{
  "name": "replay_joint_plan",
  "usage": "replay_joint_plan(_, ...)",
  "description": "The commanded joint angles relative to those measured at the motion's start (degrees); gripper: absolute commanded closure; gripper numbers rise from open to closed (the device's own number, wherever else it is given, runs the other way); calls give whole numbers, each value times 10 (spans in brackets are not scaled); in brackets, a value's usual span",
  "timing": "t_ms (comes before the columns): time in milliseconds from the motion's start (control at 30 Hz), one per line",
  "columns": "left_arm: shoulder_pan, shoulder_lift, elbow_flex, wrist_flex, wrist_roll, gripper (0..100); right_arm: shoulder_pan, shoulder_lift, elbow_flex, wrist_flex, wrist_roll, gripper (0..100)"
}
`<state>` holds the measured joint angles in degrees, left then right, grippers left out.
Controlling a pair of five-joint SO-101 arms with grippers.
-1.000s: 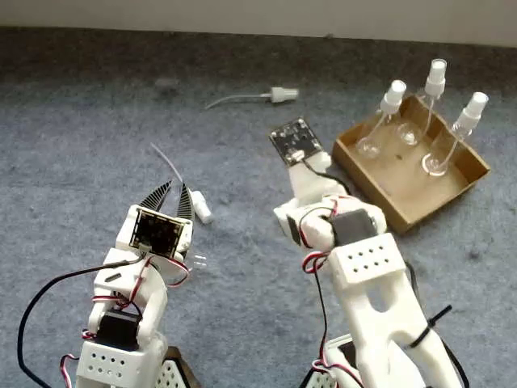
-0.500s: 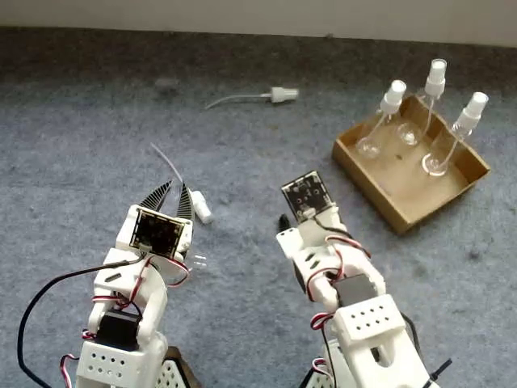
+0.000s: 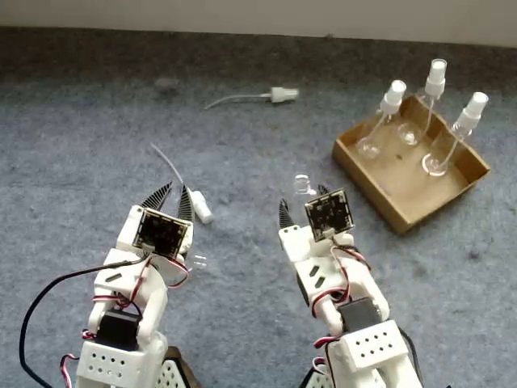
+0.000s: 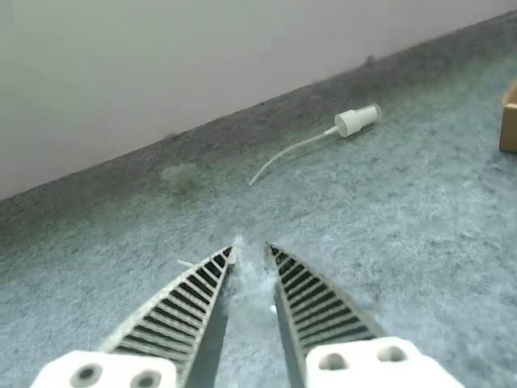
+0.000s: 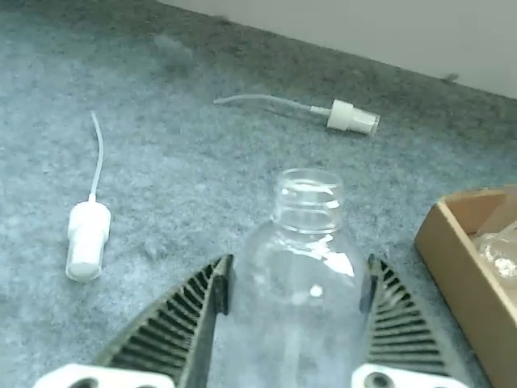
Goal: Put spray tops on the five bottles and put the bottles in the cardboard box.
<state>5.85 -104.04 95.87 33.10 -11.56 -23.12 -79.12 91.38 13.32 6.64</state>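
- Right wrist view – the right gripper point(image 5: 297, 271) pinches an uncapped clear bottle point(image 5: 305, 234), 1 ribbed finger against each side of its body. The open neck points up.
- Risk 1 – the bottle wall is smooth and round. A light pinch could let it slide or twist once a top is pressed onto it.
- Risk 2 – the left gripper point(image 4: 249, 252) is spread only narrowly and is empty. The nearest spray top point(image 3: 200, 207) lies flat just beside its fingers, not between them, so closing here would likely miss it or nudge it away.
- Risk 3 – each top trails a long thin tube that could bend or catch on the neck rim instead of entering. The second spray top point(image 3: 283, 94) lies near the far edge, well apart from both grippers.
- Risk 4 – the cardboard box point(image 3: 365, 187), toward the far right corner, already holds 3 capped bottles point(image 3: 381, 121) standing upright. A careless insertion could topple them.
- Hidden – the bottle's base is cut off, so whether it rests on the carpet cannot be told. In the high view, the wrist camera board covers its body.
- Unclear – a small clear glint point(image 3: 198, 260) beside the left arm may be bottle 5; it cannot be confirmed.
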Motion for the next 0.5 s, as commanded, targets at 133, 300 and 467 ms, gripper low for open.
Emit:
replay_joint_plan(133,13,-7,-125,144,-60,993,-3,-90,91,-106,-6,800)
replay_joint_plan(300,13,-6,-189,216,-121,993,-2,-120,106,-109,-6,800)
replay_joint_plan(467,13,87,-280,264,-202,993,-3,-129,106,-108,-6,800)
